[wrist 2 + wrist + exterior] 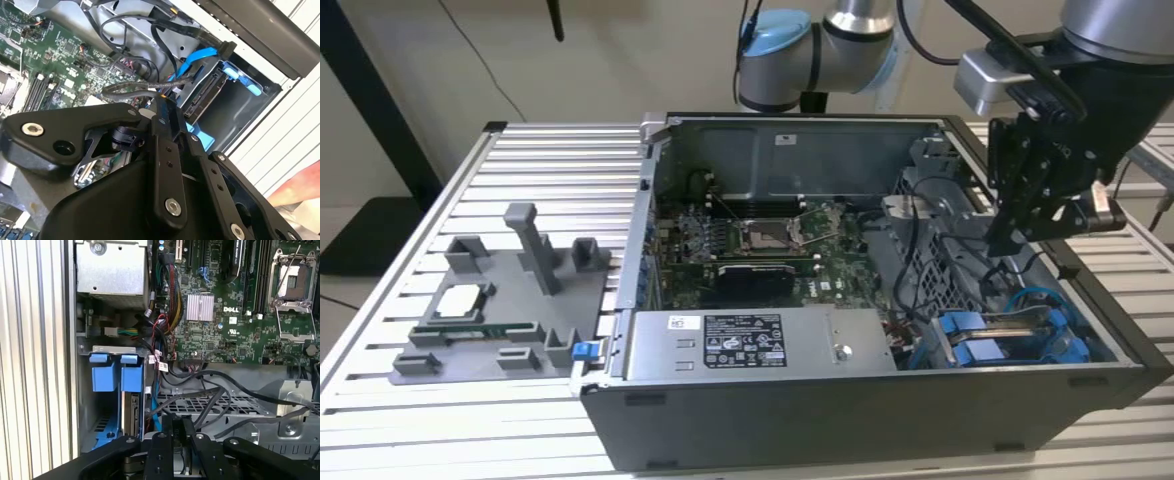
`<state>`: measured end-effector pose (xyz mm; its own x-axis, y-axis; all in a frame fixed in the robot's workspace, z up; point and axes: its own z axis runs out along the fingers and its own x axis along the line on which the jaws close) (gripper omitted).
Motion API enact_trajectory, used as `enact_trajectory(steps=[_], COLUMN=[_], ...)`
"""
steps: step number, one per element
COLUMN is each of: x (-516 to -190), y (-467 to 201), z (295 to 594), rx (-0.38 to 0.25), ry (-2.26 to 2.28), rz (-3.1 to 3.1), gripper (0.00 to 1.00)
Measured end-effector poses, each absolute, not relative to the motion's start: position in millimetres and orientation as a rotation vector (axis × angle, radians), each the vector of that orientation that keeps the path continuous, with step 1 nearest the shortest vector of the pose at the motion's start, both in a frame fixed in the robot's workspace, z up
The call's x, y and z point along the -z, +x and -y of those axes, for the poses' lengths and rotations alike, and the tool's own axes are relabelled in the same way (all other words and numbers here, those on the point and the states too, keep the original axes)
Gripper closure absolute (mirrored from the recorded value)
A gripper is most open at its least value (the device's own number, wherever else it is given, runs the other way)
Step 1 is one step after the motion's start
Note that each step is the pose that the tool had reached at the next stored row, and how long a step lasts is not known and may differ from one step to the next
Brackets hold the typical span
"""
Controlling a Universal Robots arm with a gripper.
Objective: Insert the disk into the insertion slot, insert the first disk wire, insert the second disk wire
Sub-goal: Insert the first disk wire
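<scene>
A grey sheet-metal computer case (854, 420) is lying open on a ribbed aluminium worktop (560, 170), taking up the worktop's middle and the exterior view's right. Inside it, a green circuit board (761, 240) is covering the floor, and a boxy, labelled power supply (761, 340) is sitting along the case's near wall.

The insertion slot (100, 410), a rectangular bay of plain grey metal with glossy blue plastic tabs, is occupying the case's near corner on the exterior view's right. The disk (134, 415) is standing on edge inside that slot, its thin dark side and connector strip facing outward in both wrist views (205, 97). Open room is showing in the slot between the disk and the case's outer wall.

The gripper (1014, 245), matt black with bolted flat links, is hanging above the case's right side, over a perforated metal cage (200, 402) next to the slot. Its fingers (167, 440) are lying close together with only a narrow slit between them. Round black wires (225, 380) and a flat blue cable (200, 59) are looping across the fingertips; I cannot tell whether any of them is being pinched. A grey plastic fixture (520, 300) with upright posts is resting near the worktop's edge on the exterior view's left, well apart from the case.
</scene>
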<state>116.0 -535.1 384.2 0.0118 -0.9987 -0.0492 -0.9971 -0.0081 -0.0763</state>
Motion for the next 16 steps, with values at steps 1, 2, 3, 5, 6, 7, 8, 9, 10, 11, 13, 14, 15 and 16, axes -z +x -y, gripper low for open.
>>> enact_trajectory(steps=[1, 2, 3, 5, 6, 7, 8, 9, 10, 11, 13, 14, 15, 16], x=[-384.1, -383.9, -383.8, -383.3, -383.1, -382.9, -382.7, -382.5, -382.2, -382.0, -381.5, -381.2, -381.0, -380.8], y=[116.6, 117.2, 117.7, 118.7, 119.2, 119.6, 120.1, 120.5, 121.0, 121.4, 122.2, 122.7, 123.1, 123.5], z=[536.2, 537.4, 538.7, 541.1, 542.4, 543.6, 544.8, 546.1, 547.4, 548.6, 551.0, 552.3, 553.6, 554.8], rx=[0.028, 0.028, 0.027, 0.026, 0.026, 0.025, 0.025, 0.024, 0.024, 0.023, 0.023, 0.022, 0.021, 0.021], ry=[-2.169, -2.168, -2.167, -2.166, -2.165, -2.164, -2.163, -2.163, -2.162, -2.161, -2.159, -2.158, -2.157, -2.156], rz=[-2.149, -2.15, -2.151, -2.154, -2.155, -2.156, -2.158, -2.159, -2.16, -2.162, -2.164, -2.166, -2.167, -2.169], gripper=[1.0, 1.0, 1.0, 1.0, 1.0, 1.0, 1.0, 1.0, 1.0, 1.0, 1.0, 1.0, 1.0, 1.0])
